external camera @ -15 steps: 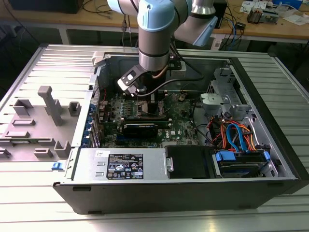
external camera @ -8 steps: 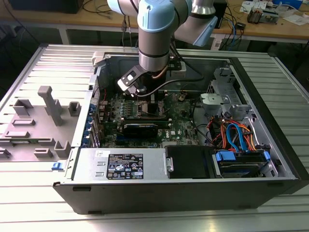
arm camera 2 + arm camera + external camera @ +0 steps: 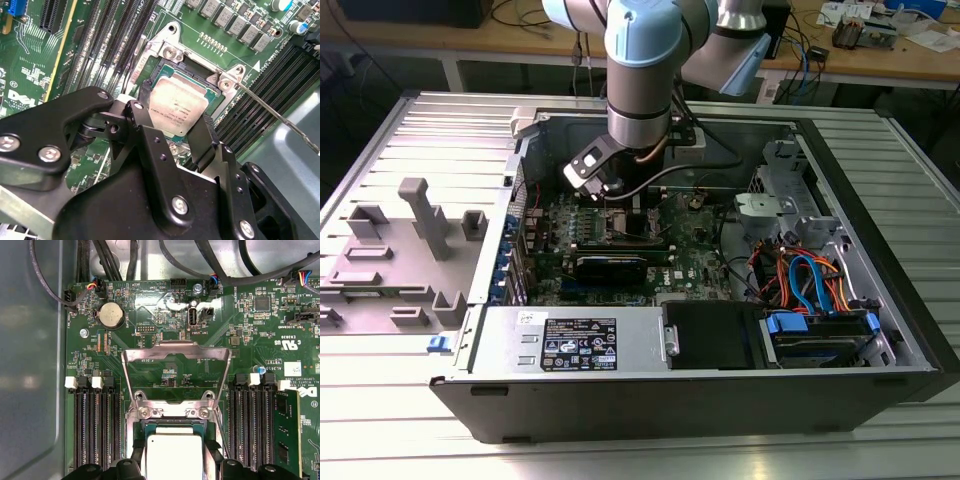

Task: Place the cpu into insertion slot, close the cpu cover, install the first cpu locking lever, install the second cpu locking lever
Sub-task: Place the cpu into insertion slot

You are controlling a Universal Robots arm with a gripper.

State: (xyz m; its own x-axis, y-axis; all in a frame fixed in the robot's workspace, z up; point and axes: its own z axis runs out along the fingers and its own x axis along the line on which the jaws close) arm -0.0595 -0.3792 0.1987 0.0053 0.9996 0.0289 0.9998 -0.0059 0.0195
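Second wrist view — pincer clasps the cpu — small print on top.

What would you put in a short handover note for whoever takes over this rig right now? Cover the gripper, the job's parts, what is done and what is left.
The gripper is shut on the cpu, holding two opposite edges.
The cpu lies over the insertion slot; I cannot tell whether it is fully seated.
The cpu cover is swung up and open.
One locking lever stands free beside the slot, unlatched.
Done: cpu brought to the slot.
Left: cover not closed, neither lever installed.
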